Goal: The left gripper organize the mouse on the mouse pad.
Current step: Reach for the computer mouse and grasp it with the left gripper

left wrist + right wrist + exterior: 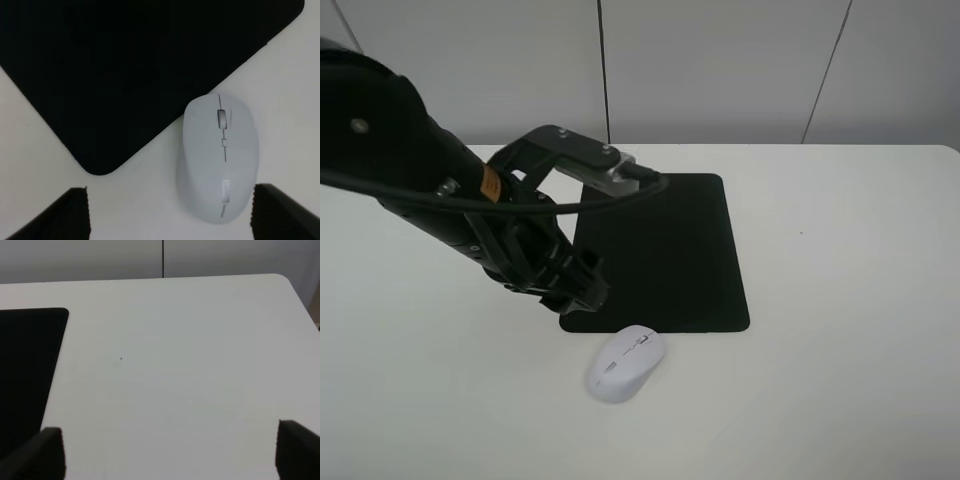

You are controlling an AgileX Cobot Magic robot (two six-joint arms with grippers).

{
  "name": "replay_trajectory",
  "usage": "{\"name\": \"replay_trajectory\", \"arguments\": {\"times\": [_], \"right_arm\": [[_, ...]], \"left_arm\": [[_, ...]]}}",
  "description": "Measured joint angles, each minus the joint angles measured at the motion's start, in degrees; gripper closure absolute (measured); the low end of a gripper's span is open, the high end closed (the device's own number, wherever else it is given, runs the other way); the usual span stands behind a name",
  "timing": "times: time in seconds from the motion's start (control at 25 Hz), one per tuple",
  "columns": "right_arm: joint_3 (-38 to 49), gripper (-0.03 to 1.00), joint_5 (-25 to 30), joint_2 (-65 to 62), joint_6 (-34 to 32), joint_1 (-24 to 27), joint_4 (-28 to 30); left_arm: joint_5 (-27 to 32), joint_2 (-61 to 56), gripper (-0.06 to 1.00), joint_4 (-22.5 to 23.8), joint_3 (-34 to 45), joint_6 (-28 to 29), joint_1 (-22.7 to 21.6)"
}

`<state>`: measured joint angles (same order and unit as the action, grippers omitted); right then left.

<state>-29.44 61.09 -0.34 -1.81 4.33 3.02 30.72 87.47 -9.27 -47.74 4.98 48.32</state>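
Mouse [625,364] off its mat: the small white wireless mouse lies on the white table [840,380], just outside the near edge of the black mouse pad [670,250]. From the high camera we see it close to the pad's near-left corner. Its scroll wheel [222,119] end points toward the pad and comes right up to the edge; we cannot tell whether the two touch.

The left gripper [582,292], at the end of a bulky black arm [410,170] draped with cables [570,205], hangs over that same corner of the pad. In the high view it is just beside the mouse, on its left.

Through the left wrist camera we look down on the mouse [218,157] and the rounded corner of the pad [125,65]. There the left gripper [172,215] has its jaws spread wide. The rear end of the mouse lies well below the two black fingertips [70,215], and looks much nearer one than the other. That nearer fingertip does not touch the shell.

The right gripper [170,455] shows only in its own wrist camera. Its jaws are likewise spread wide over bare white table, with a corner of the pad [25,370] in sight. A pale panelled wall [720,60] stands behind the table.
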Motion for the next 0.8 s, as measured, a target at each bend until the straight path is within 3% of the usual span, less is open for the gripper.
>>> {"name": "replay_trajectory", "arguments": {"times": [0.28,0.44,0.8], "right_arm": [[0.0,0.14,0.0,0.0,0.0,0.0,0.0],[0.0,0.14,0.0,0.0,0.0,0.0,0.0],[0.0,0.14,0.0,0.0,0.0,0.0,0.0]], "left_arm": [[-0.3,6.8,0.26,8.1,-3.3,13.3,7.1],[-0.3,8.3,0.26,9.9,-3.3,20.0,8.9],[-1.4,8.6,0.26,10.2,-3.8,23.1,9.7]]}}
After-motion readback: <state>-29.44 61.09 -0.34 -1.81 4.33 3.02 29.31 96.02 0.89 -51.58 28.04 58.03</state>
